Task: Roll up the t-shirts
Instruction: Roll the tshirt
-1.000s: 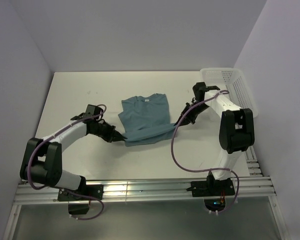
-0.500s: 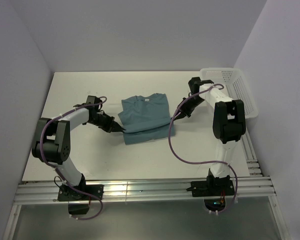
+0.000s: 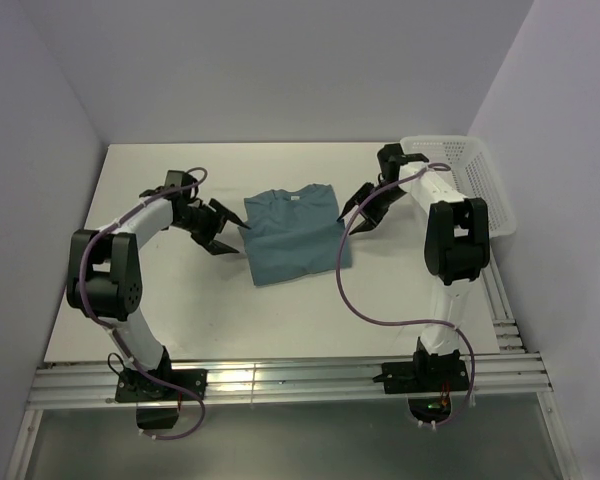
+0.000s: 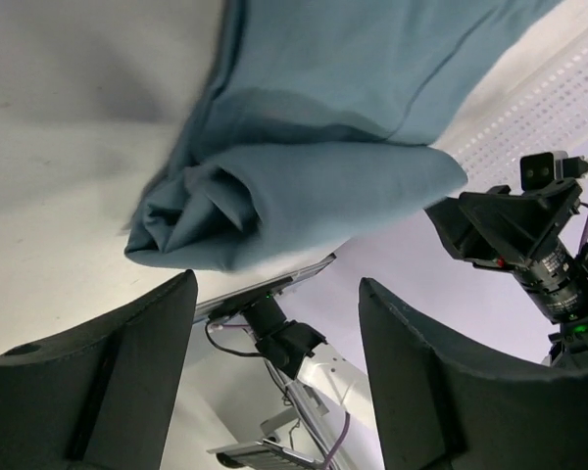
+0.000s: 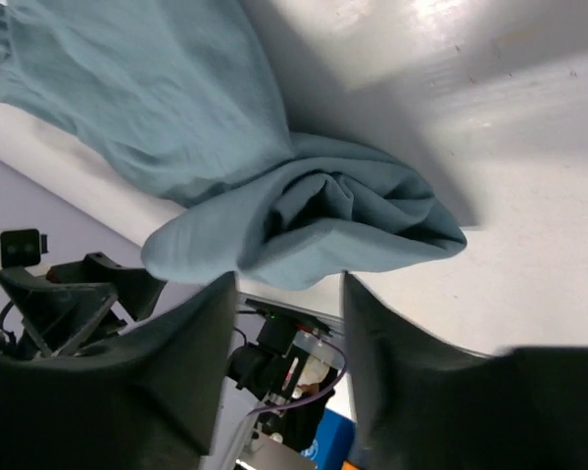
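The teal-blue t-shirt [image 3: 294,236] lies flat mid-table, collar toward the far side, its near part folded up into a thick bunched edge [image 4: 274,211]. My left gripper [image 3: 230,228] stands open just off the shirt's left edge. The left wrist view shows the rolled end of the t-shirt [image 4: 314,147] ahead of the left gripper [image 4: 274,323], with nothing between its fingers. My right gripper [image 3: 352,215] is open beside the shirt's right edge. Seen from the right wrist, the bunched end of the t-shirt [image 5: 314,211] lies just beyond the tips of the right gripper [image 5: 289,294], apart from them.
A white mesh basket [image 3: 472,178] stands at the table's far right edge, close behind the right arm. The white table [image 3: 160,300] ends at a metal rail along the near side. Walls close in on the left, back and right.
Both grippers were shut on the shirt's near edge and carried it away from the rail, folding it over. Now both have opened and let go, sitting just outside the shirt's sides.
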{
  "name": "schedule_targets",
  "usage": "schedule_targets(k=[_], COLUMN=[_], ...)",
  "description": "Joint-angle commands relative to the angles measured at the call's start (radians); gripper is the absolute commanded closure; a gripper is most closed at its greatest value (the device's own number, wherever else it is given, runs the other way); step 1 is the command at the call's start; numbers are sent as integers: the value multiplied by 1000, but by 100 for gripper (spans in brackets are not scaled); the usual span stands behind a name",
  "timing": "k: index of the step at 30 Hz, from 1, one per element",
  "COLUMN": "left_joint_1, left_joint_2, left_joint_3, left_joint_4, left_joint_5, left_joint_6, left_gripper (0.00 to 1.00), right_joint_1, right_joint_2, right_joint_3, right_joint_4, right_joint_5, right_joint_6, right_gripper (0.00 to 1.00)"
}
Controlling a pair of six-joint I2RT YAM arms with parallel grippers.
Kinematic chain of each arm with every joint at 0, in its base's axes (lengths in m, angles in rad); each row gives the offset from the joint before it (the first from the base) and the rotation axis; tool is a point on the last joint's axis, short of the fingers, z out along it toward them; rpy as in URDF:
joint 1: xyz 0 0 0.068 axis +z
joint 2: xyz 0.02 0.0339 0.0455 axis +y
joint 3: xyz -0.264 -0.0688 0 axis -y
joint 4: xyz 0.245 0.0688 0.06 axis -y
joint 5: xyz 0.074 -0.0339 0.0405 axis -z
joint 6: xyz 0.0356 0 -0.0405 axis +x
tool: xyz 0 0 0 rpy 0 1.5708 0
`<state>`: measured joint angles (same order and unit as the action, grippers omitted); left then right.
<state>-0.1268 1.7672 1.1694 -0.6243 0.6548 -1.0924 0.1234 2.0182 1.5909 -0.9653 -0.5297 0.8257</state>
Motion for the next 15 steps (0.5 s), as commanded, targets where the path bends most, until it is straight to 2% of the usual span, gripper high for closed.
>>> schedule_targets(k=[1,6,9,10,13,14,15], left_joint_1=[1,10,9,9,-22,-36,-68], left_joint_2=[-3,-40,-87,-122,-164,-166,-158], left_joint_3=[70,142,158,147,92,66,55], left_joint_4=[-34,-45,-17,16,121,145,184], left_joint_5=[-23,-78,-107,-95,-66,-55,-50], left_joint_6=[31,71,127,143,144,141,134], left_gripper=[28,28,29,30,38,41,48], right_joint_1=[-7,-7,-5,-4,16,27,48], right_joint_2=[-59,-169,-241,-262,-302,-297,-279], right_joint_3=[29,0,-83,-150,-241,-247,-249], right_joint_4=[56,177,299,356,485,488,488], right_joint_5=[8,-12,-74,-140,-164,-152,-148], right_joint_6=[20,0,-23,-30,-31,-37,-46], right_gripper=[43,41,41,44,61,73,80])
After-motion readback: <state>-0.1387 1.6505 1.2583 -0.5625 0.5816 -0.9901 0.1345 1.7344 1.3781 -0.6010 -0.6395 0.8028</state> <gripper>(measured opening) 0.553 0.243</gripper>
